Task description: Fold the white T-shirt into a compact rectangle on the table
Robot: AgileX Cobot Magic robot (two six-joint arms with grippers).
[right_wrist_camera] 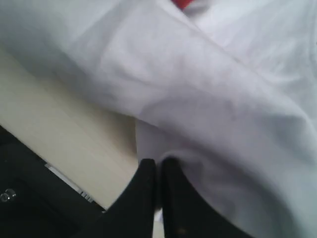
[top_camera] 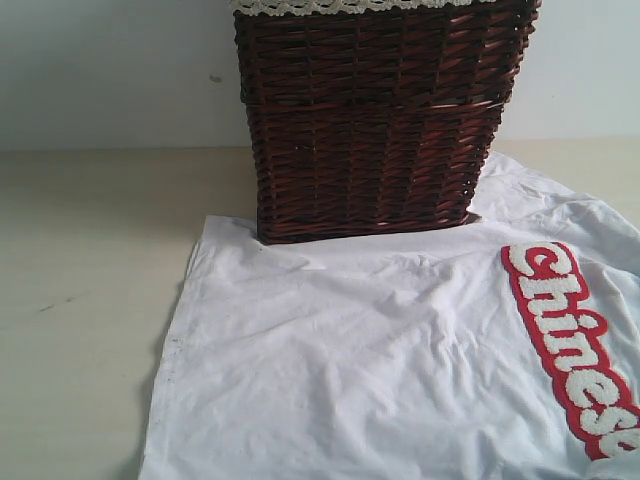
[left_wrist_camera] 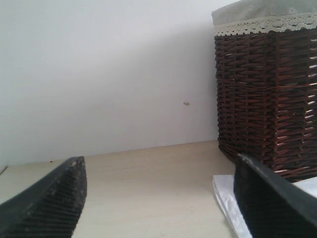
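The white T-shirt [top_camera: 350,340] lies spread on the table [top_camera: 90,280], its red patch [top_camera: 570,350] with fuzzy white lettering at the right. Neither gripper shows in the exterior view. In the right wrist view my right gripper [right_wrist_camera: 158,163] is shut, its black fingers pinching a fold of the T-shirt [right_wrist_camera: 213,99] just above the table [right_wrist_camera: 64,134] near its edge. A corner of the red patch [right_wrist_camera: 181,4] peeks in. My left gripper [left_wrist_camera: 161,161] stands open over bare table [left_wrist_camera: 148,188], nothing between its fingers. An edge of the T-shirt [left_wrist_camera: 225,196] lies beside one finger.
A dark brown wicker basket [top_camera: 375,120] with cream lace trim stands at the back, its base on the shirt's far edge. The basket [left_wrist_camera: 267,94] is well beyond my left gripper. A pale wall [top_camera: 110,70] runs behind. The table's edge [right_wrist_camera: 74,186] drops to dark space.
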